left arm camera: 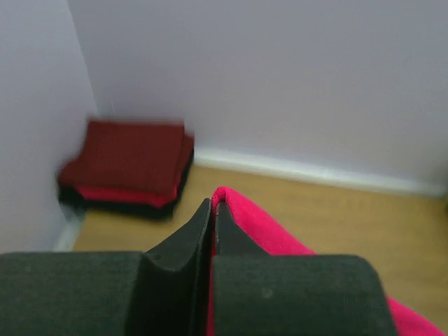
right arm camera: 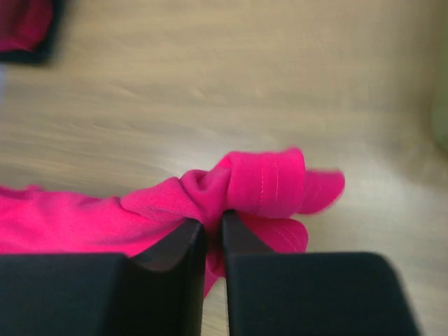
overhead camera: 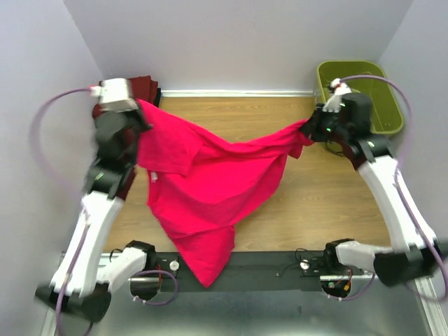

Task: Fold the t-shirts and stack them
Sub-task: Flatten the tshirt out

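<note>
The bright pink-red t-shirt [overhead camera: 210,182] hangs stretched between my two grippers above the wooden table, its lower part drooping over the near edge. My left gripper [overhead camera: 137,112] is shut on one corner of it at the far left; the cloth [left arm camera: 259,224] shows pinched between the jaws. My right gripper [overhead camera: 311,129] is shut on the other bunched corner [right arm camera: 259,185] at the far right. A folded stack of dark maroon, red and black t-shirts [left arm camera: 129,164] lies in the far left corner, and part of it shows in the top view [overhead camera: 143,87].
An olive-green plastic basket [overhead camera: 364,94] stands at the far right corner by the wall. White walls enclose the wooden table [overhead camera: 329,203] on the left, back and right. The arm bases and cables sit along the near edge.
</note>
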You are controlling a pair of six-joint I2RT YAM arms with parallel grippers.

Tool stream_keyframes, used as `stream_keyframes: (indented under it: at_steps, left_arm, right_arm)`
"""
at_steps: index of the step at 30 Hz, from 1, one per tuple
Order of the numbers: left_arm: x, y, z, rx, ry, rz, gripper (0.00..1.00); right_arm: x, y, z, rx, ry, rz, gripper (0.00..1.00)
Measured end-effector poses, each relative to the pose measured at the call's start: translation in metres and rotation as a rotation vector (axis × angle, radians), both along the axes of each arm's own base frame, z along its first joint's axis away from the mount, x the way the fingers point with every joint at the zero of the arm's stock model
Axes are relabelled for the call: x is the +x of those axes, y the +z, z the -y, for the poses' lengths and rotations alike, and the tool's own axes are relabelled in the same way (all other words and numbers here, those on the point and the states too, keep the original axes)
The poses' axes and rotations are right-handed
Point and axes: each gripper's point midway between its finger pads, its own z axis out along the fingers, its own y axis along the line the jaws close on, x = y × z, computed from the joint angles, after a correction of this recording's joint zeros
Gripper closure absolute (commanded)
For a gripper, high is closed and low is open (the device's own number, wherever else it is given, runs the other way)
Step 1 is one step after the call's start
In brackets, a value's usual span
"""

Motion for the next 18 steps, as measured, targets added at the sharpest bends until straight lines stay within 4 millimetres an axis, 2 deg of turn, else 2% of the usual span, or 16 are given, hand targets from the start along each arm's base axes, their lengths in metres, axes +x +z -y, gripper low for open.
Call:
stream_keyframes:
  at_steps: [1,2,3,4,5,6,7,8,10,13,15,18]
  left_arm:
    - [0.014,-0.029,0.004,0.001,-0.003,-0.058,0.66]
    - [0.036,-0.067,0.010,0.020,-0.005,-0.155,0.56]
    - [0.060,-0.121,0.016,0.038,-0.006,-0.284,0.47]
    - [0.075,-0.157,0.019,0.039,-0.002,-0.368,0.38]
    - [0.085,-0.177,0.019,0.039,0.005,-0.416,0.36]
    - [0.100,-0.207,0.018,0.039,0.017,-0.482,0.34]
    - [0.112,-0.231,0.017,0.037,0.029,-0.538,0.31]
    - [0.118,-0.244,0.016,0.035,0.037,-0.569,0.31]
    - [0.131,-0.253,0.016,0.020,0.043,-0.592,0.30]
    - [0.142,-0.225,0.023,-0.027,0.017,-0.521,0.30]
    - [0.136,-0.203,0.026,-0.068,0.000,-0.465,0.30]
    - [0.119,-0.190,0.026,-0.117,-0.007,-0.426,0.30]
  right_arm:
    - [0.012,-0.026,0.000,-0.018,-0.014,-0.073,0.70]
    - [0.024,-0.053,0.000,-0.041,-0.034,-0.149,0.66]
    - [0.033,-0.076,0.001,-0.059,-0.048,-0.211,0.60]
    - [0.043,-0.102,0.006,-0.094,-0.083,-0.274,0.49]
    - [0.049,-0.118,0.009,-0.118,-0.105,-0.312,0.43]
    - [0.057,-0.141,0.013,-0.153,-0.129,-0.370,0.36]
    - [0.063,-0.156,0.015,-0.172,-0.147,-0.405,0.30]
    - [0.072,-0.171,0.018,-0.200,-0.165,-0.437,0.23]
    - [0.080,-0.180,0.019,-0.218,-0.179,-0.456,0.21]
    - [0.088,-0.171,0.017,-0.209,-0.173,-0.427,0.20]
    - [0.085,-0.159,0.012,-0.181,-0.147,-0.397,0.20]
    - [0.068,-0.151,0.002,-0.128,-0.086,-0.359,0.20]
